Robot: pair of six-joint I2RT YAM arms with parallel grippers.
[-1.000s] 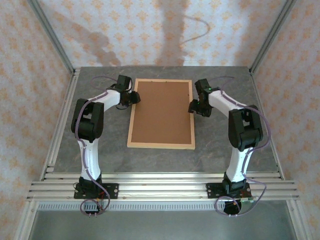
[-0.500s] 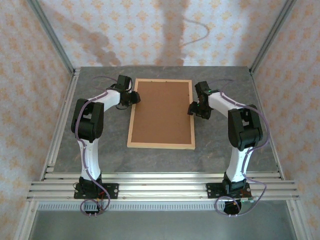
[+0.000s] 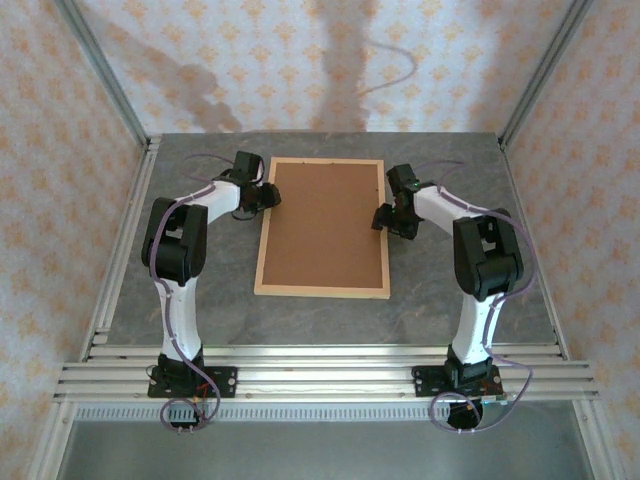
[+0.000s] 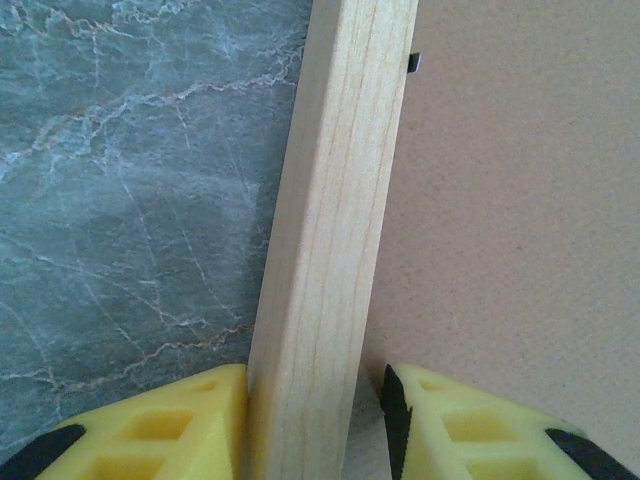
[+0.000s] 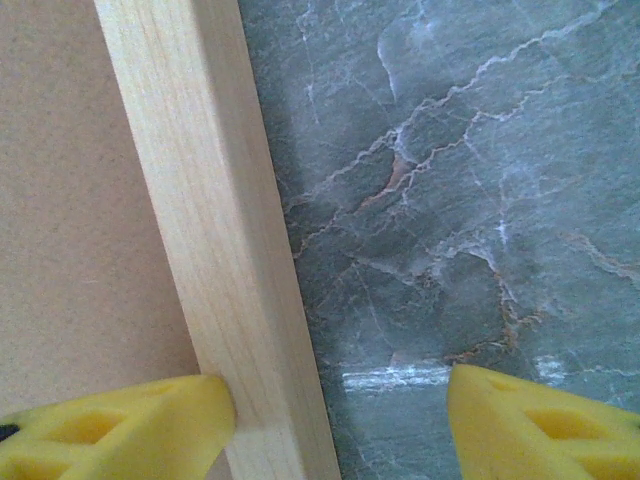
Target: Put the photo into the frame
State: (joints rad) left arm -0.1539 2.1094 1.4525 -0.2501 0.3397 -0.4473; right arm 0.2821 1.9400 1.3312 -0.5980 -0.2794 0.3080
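The frame [image 3: 322, 291] of light wood lies flat on the table, a brown backing board [image 3: 323, 225] filling it. The photo is hidden. My left gripper [image 3: 268, 195] straddles the frame's left rail [image 4: 335, 200]. It [image 4: 315, 400] is open only a little: the outer finger [image 4: 170, 430] rests against the wood, and the inner finger [image 4: 470, 430] stands a sliver off it over the board. My right gripper [image 3: 383, 217] is open wide at the right rail [image 5: 215, 200]. One finger [image 5: 120, 425] touches the rail's inner side and the other [image 5: 540, 420] hangs over bare table.
The grey marbled table [image 3: 450, 290] surrounds the frame, with aluminium posts at its corners and rails [image 3: 320, 370] along the near edge. A small black clip [image 4: 414, 62] sits at the board's edge by the left rail.
My right gripper has slid a little left, closer onto the frame's right rail. The left arm and the frame have not moved.
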